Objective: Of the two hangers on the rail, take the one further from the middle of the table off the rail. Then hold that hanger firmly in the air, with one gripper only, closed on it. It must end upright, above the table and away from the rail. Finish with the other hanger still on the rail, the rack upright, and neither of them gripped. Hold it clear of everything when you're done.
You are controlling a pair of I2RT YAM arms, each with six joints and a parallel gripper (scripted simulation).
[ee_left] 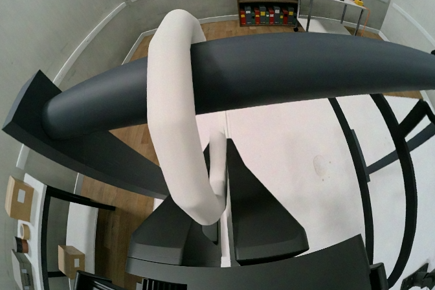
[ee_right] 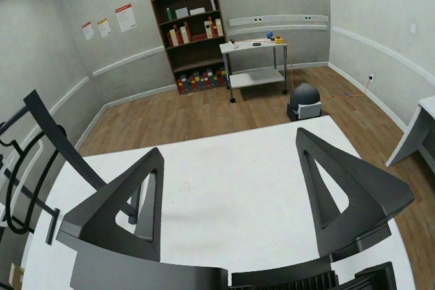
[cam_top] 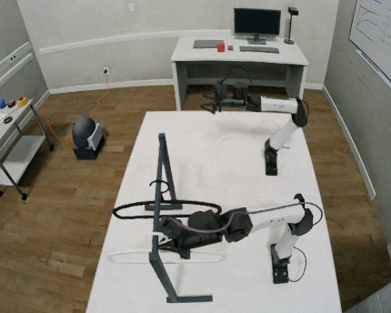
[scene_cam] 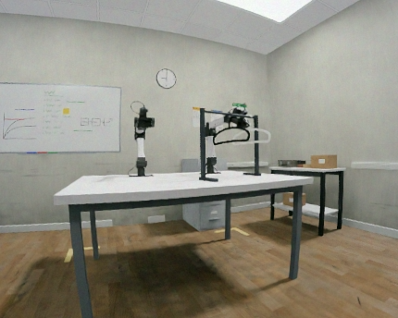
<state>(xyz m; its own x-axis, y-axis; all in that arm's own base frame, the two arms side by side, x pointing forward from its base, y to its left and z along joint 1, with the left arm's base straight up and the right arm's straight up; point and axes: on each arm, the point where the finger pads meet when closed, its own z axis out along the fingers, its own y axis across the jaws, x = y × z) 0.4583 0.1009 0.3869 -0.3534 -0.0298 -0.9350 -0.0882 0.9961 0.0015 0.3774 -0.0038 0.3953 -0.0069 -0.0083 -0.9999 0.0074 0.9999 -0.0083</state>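
Observation:
The white hanger (cam_top: 109, 257) (scene_cam: 269, 136) (ee_left: 171, 104) hangs upright with its hook over the rail (cam_top: 159, 166) (ee_left: 298, 65), near one end. My left gripper (ee_left: 221, 145) is shut on its stem, just under the hook and below the rail. The black hanger (cam_top: 115, 212) (ee_left: 363, 191) hangs on the rail further along, on the side toward the table's middle, ungripped. My right gripper (cam_top: 205, 101) (ee_right: 226, 145) is open and empty, high above the table's far end. The lower bar of the white hanger is hidden in the left wrist view.
The dark rack stands upright on the table (cam_top: 242, 155), with one foot (cam_top: 194, 298) near its end and one post (scene_cam: 202, 143) on the black hanger's side. The left arm reaches across the table to the rail. The black hanger is close beside the left gripper.

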